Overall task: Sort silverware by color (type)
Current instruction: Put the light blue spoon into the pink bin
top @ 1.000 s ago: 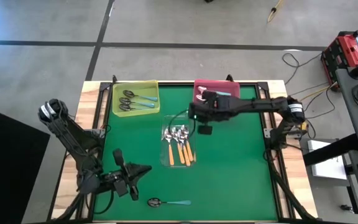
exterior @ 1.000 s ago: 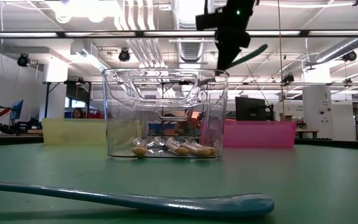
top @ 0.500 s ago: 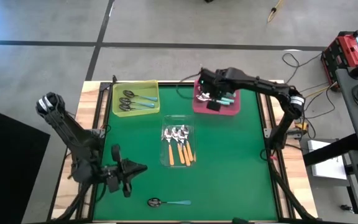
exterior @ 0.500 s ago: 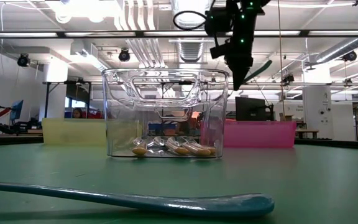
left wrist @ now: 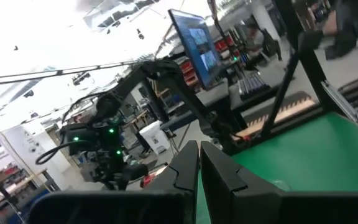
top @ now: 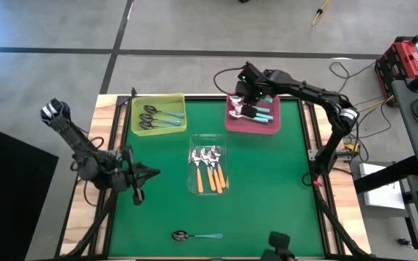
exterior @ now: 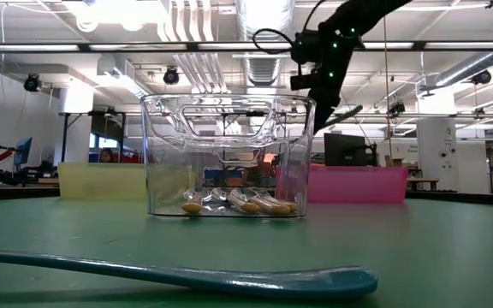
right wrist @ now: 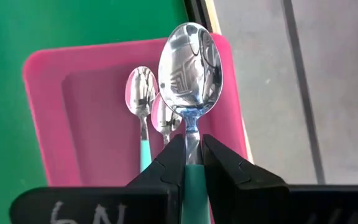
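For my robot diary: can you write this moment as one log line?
right tool: shut on teal spoon | over pink tray | left tool: shut, waiting

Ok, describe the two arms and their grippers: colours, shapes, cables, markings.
Both arms are dark, made of slim jointed links. The left arm has a rounded joint with pale markings at its outer end; its left gripper has two flat black fingers with angular tips. The right arm carries a looping black cable and small green lights. The right gripper has matching black fingers, above a black plate with white handwritten marks.
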